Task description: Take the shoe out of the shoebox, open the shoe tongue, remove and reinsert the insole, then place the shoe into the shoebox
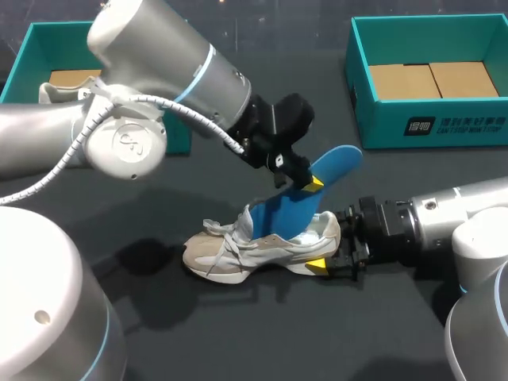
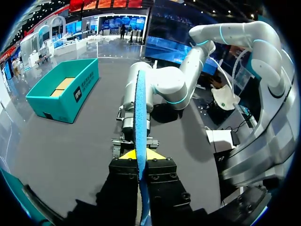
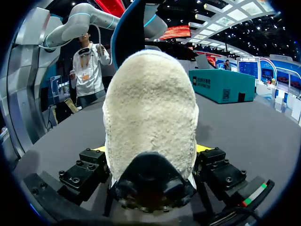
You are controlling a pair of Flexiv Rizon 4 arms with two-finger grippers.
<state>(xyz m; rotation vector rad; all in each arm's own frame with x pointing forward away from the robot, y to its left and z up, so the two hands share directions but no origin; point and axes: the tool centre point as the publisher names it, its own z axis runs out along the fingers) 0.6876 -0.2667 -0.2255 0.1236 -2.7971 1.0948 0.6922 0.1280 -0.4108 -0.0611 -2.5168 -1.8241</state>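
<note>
On the table [image 1: 317,119], right tool [image 1: 324,250] clamps the suede shoe [image 1: 238,254]; left tool [image 1: 305,184] pinches the thin blue insole [image 1: 290,213].

Dark grey table [image 1: 262,333]. Beige shoe [image 1: 238,252] on it, heel in right gripper [image 1: 325,248]. Teal shoebox [image 1: 429,127] well beyond gripper, second shoebox [image 1: 24,59] far opposite.

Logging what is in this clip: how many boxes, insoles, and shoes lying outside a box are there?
Boxes: 2, left box and right box
Shoe outside a box: 1
Insole: 1
Total: 4
</note>
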